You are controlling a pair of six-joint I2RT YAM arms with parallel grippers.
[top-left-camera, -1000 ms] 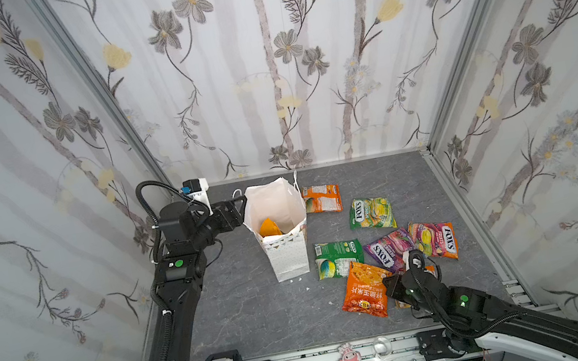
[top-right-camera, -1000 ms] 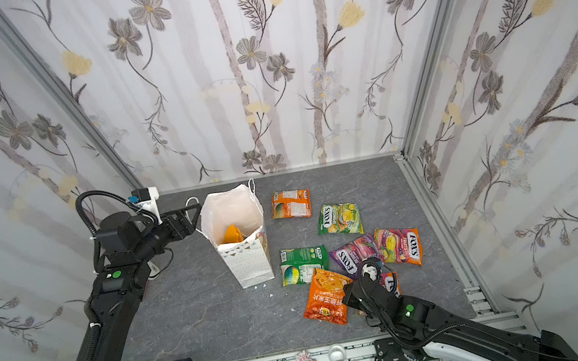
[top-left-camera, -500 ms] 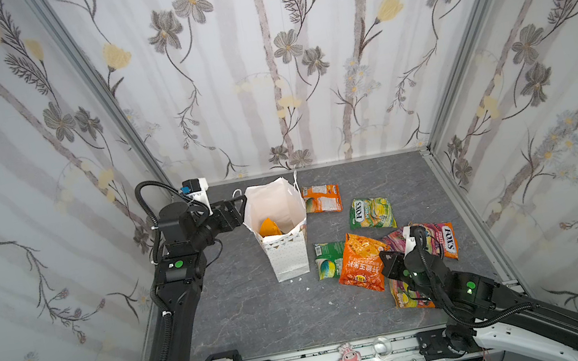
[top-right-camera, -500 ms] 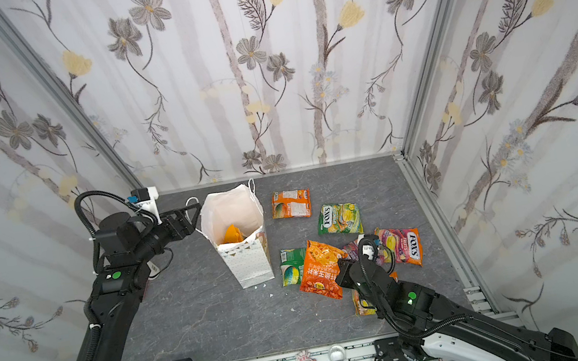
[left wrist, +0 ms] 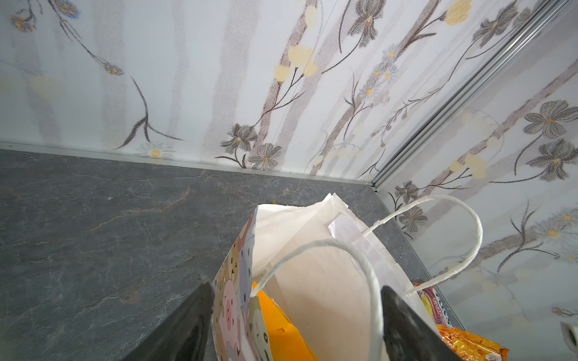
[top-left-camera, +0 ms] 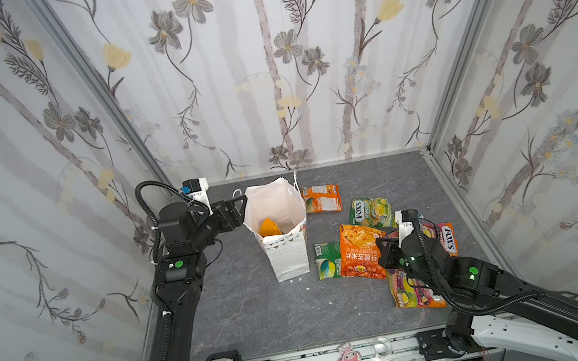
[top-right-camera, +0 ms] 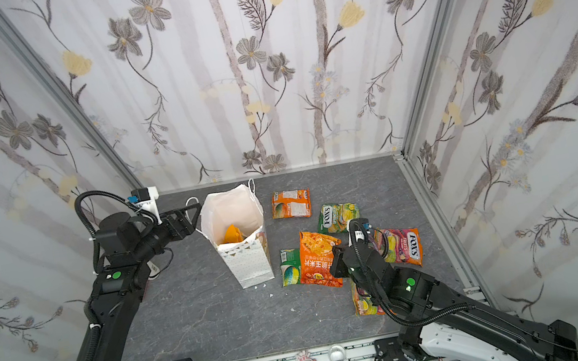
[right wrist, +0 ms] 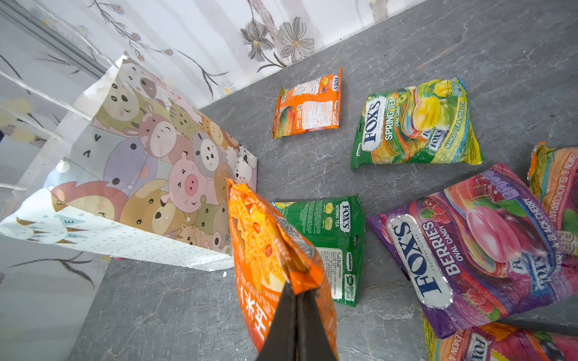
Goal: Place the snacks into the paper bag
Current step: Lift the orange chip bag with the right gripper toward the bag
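The white paper bag (top-left-camera: 289,257) (top-right-camera: 250,266) stands open at the left centre, with one orange snack (top-left-camera: 269,228) (left wrist: 281,331) inside. My left gripper (top-left-camera: 239,205) (left wrist: 296,286) is open beside the bag's left rim (left wrist: 240,250). My right gripper (right wrist: 295,289) is shut on the edge of an orange snack packet (top-left-camera: 360,251) (right wrist: 259,237), which hangs above the floor to the right of the bag (right wrist: 140,175). Several snacks lie on the floor, among them a green one (top-left-camera: 328,265), a purple one (right wrist: 469,247) and a green-yellow one (top-left-camera: 372,212).
Flowered walls close the grey floor (top-left-camera: 255,316) on three sides. An orange packet (top-left-camera: 322,198) lies behind the bag's right side. A packet (top-left-camera: 412,294) lies partly under my right arm. A small pink figure (top-left-camera: 349,355) sits on the front rail.
My right gripper has lifted the orange packet from the front floor and carried it back and left, towards the bag. The left arm and the bag have not moved.
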